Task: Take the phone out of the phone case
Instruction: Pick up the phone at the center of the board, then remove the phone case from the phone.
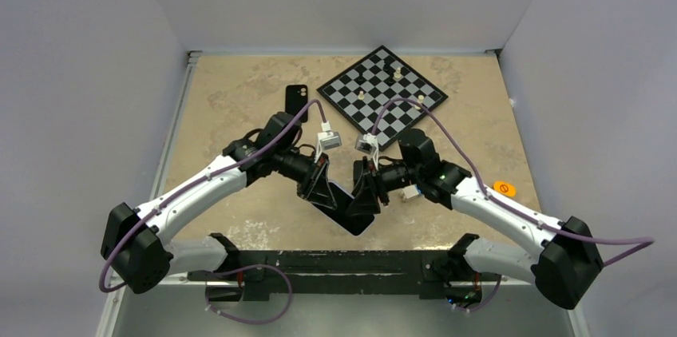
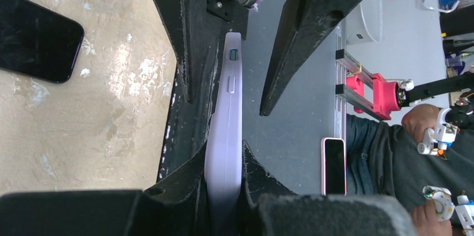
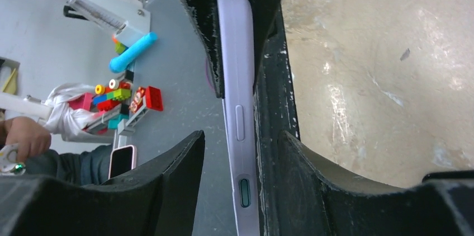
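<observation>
The phone in its lavender case (image 1: 352,211) is held edge-on above the table's near edge, between both arms. My left gripper (image 1: 319,185) is shut on one end of the case (image 2: 225,135), with both fingers pressed against its sides around (image 2: 223,163). My right gripper (image 1: 366,193) straddles the other end with its jaws apart. In the right wrist view the case (image 3: 237,79) stands between the fingers, clear of both. The case's side buttons show in both wrist views.
A second black phone (image 1: 296,101) lies on the tan table behind the left arm and another shows in the left wrist view (image 2: 36,34). A chessboard (image 1: 382,93) with a few pieces sits at the back right. A small orange disc (image 1: 504,188) lies at the right.
</observation>
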Tool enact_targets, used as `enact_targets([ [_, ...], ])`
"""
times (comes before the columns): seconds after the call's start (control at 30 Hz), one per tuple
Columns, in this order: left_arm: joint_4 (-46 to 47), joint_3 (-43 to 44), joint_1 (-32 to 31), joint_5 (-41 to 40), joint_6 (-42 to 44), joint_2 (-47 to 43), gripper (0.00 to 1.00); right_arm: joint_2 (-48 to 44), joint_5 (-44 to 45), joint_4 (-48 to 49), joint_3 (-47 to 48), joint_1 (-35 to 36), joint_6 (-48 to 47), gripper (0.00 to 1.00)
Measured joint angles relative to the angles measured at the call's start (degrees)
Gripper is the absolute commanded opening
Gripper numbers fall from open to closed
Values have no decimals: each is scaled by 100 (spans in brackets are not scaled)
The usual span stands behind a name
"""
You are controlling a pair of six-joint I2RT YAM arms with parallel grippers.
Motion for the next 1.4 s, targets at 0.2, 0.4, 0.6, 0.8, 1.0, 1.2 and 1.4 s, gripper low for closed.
enact_targets([
  [0.2, -4, 22, 0, 96, 105, -2, 0, 66, -304, 634, -223, 83, 240, 54],
  [0.4, -7, 28, 0, 111, 138, -2, 0, 282, -424, 1064, -463, 280, 507, 48],
  [0.6, -4, 31, 0, 107, 138, -24, 0, 557, -420, 1661, -476, 446, 846, 23],
  [0.8, -107, 31, 7, 48, 26, -70, 13, 660, -417, 2299, -643, 516, 1043, 0],
  [1.0, 140, 28, 9, -197, -144, -334, 58, 459, -205, 2747, -905, 533, 1412, 0],
  [1.2, 789, -164, 74, -896, -474, -1211, 62, -44, 227, 3672, -1488, 529, 2267, 0],
  [1.4, 2000, -850, 153, -1508, -1569, -1668, 48, -345, 490, 4251, -1547, 525, 2730, 0],
])
